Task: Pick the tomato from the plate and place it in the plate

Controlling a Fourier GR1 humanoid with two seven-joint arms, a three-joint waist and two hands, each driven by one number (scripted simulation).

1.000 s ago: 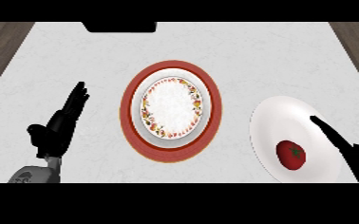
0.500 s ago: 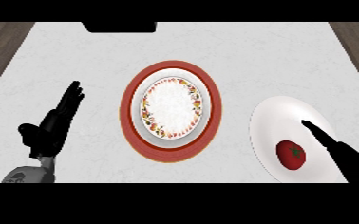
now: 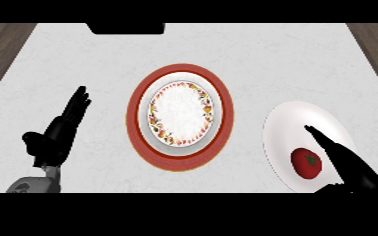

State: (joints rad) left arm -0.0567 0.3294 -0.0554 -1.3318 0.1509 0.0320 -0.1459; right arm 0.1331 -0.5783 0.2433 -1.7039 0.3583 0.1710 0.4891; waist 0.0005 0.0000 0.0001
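The tomato [image 3: 306, 162] lies on the plain white plate [image 3: 284, 130] at about four o'clock on the desk [image 3: 280, 60], sitting in the lower half of that plate, towards its six o'clock rim. A small green stem mark shows on its top.

The right hand [image 3: 341, 159] comes in from the lower right corner, over the same white plate. Its fingers are stretched out straight and kept together, pointing towards eleven o'clock, with the tips above the plate's middle. The tomato sits just beside these fingers, at their nine o'clock side. The fingers do not wrap round it; whether they touch its edge cannot be told. The thumb shows as a dark shape near the lower edge, at about five o'clock of the tomato, apart from the fingers, so the tomato lies between fingers and thumb with nothing clamped on it.

In the middle of the desk stands a patterned plate [image 3: 181, 113] with a flowered rim, resting on a wider red plate [image 3: 221, 100] beneath it. It lies at nine o'clock of the white plate, near but not touching.

The left hand [image 3: 60, 132] rests at eight o'clock on the desk, fingers straight and pointing towards one o'clock, thumb out to its left, holding nothing and well apart from both plates.
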